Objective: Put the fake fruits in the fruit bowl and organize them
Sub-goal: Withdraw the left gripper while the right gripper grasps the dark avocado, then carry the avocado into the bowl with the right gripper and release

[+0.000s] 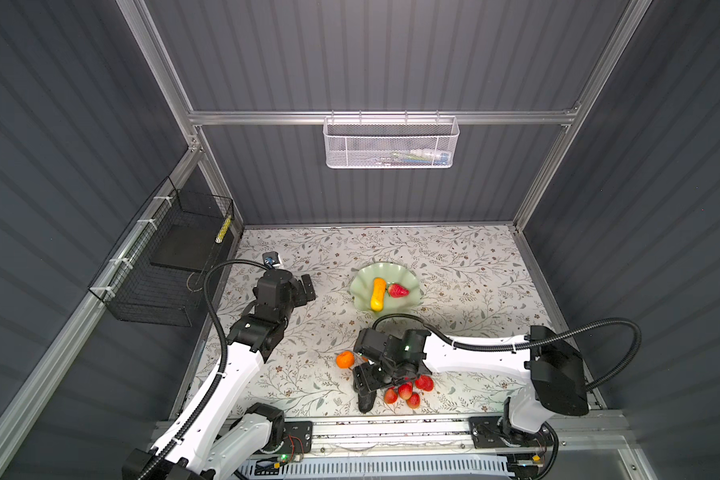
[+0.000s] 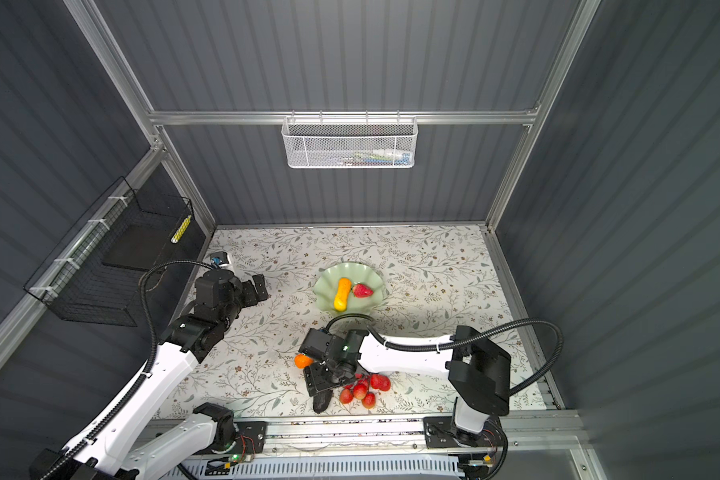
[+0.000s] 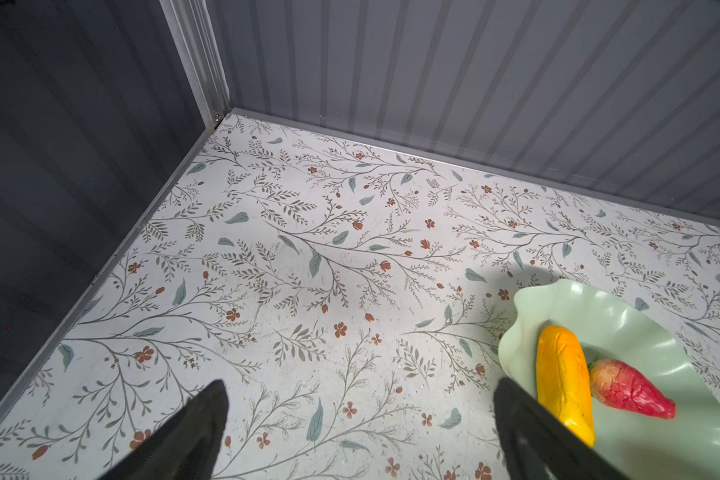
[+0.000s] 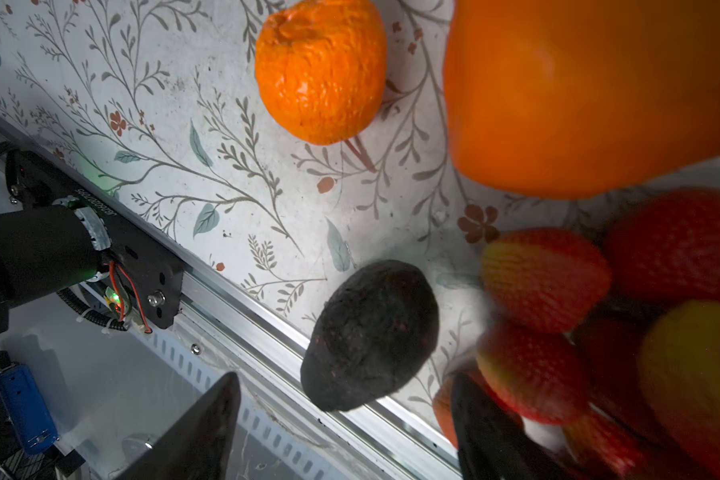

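The dark avocado [image 1: 366, 402] lies right at the near edge of the worktop [image 1: 474, 291]. In both top views its long axis slants from near-left to far-right. Its far end is tucked under the right tool [image 1: 366, 380], and its near end almost reaches the rail [image 1: 391, 428].

The right arm comes in from its near-right base. The forearm stretches leftward across the near half of the worktop, and the wrist is bent so the tool points down and toward the near edge. The right wrist view shows the fingers [image 4: 208, 415] standing apart, either side of the avocado's end, with neither visibly touching it. It grips nothing.

Just right of that tool sits the bunch of red fruits [image 1: 406, 390], and one finger is hard against it in the wrist view. The small orange [image 1: 345, 360] rests just left of the wrist. The large orange [image 4: 591, 91] is beside it, and in the top views it is almost wholly hidden under the wrist.

Further back, near the middle, stands the fruit bowl [image 1: 408, 274]. The yellow fruit [image 1: 378, 294] lies in it with its long axis running far to near, almost straight. The strawberry [image 1: 398, 290] lies beside it, green cap against the yellow fruit and tip pointing right.

The left arm rises from the near-left, elbow bent, with its wrist held above the left side of the worktop. The left tool [image 1: 307, 286] points right toward the bowl, fingers spread wide and empty. Bare worktop separates it from the bowl's rim.
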Robot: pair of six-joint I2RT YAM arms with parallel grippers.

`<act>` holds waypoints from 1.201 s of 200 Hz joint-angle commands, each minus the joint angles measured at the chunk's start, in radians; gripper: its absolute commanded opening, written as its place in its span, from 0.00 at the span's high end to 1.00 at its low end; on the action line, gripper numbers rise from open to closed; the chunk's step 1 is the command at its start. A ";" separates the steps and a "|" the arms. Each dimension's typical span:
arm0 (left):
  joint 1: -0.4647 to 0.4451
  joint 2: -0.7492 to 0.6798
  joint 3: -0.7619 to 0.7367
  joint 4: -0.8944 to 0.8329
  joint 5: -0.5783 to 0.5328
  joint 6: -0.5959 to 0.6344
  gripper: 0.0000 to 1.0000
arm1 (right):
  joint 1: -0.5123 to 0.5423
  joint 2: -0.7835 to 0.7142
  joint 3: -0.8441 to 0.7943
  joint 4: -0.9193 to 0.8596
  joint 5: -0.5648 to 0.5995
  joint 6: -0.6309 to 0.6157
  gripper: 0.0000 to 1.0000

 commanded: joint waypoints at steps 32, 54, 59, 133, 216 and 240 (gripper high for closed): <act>-0.003 -0.077 -0.012 -0.042 -0.043 0.031 0.00 | 0.002 0.145 0.102 -0.072 -0.103 -0.019 0.23; -0.003 -0.094 -0.018 -0.047 -0.048 0.033 0.00 | 0.001 0.192 0.125 -0.079 -0.123 -0.027 0.25; -0.003 -0.097 -0.021 -0.046 -0.048 0.034 0.00 | -0.001 0.202 0.132 -0.081 -0.130 -0.030 0.26; -0.003 -0.100 -0.035 -0.038 -0.061 0.035 0.00 | -0.025 0.218 0.180 -0.095 -0.114 -0.087 0.64; -0.003 -0.081 -0.040 -0.070 0.044 0.005 0.00 | -0.233 -0.053 0.243 -0.105 0.116 -0.228 0.67; -0.003 -0.060 -0.034 -0.107 0.140 -0.016 0.00 | -0.348 -0.061 0.265 -0.054 0.144 -0.291 0.66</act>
